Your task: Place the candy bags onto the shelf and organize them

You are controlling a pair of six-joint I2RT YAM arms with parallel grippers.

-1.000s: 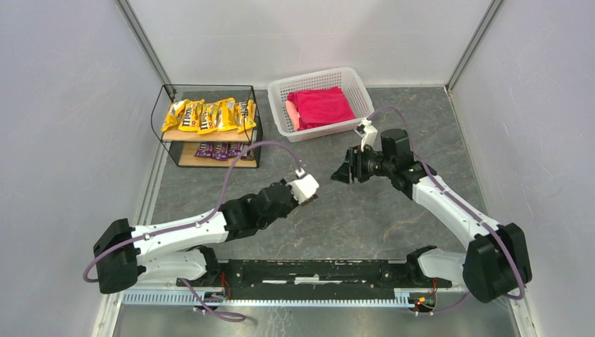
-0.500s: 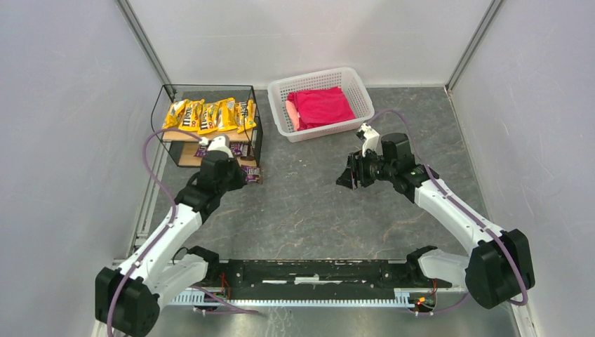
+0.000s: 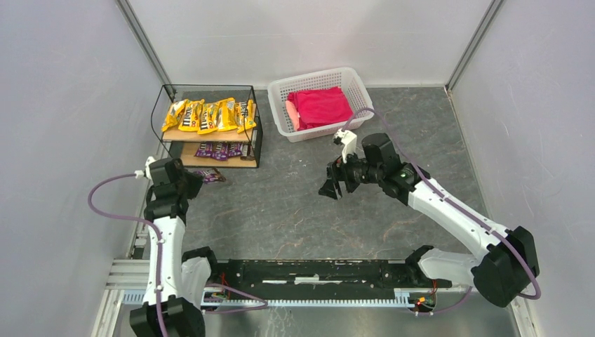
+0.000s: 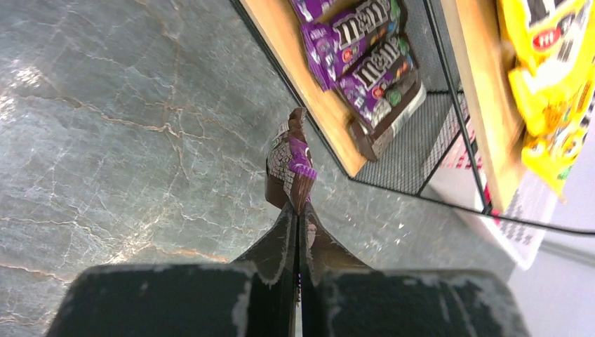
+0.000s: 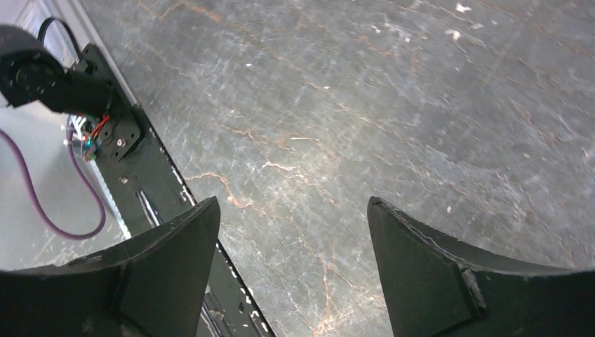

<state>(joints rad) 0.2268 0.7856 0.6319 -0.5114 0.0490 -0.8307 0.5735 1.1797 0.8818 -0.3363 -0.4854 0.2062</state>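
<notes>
We see a white perforated basket standing at the far side of the surface, a little right of centre. A red cloth lies bunched inside it, covering most of its floor. The surface is dark grey with pale, stone-like veins. Plain pale walls enclose it on three sides.
</notes>
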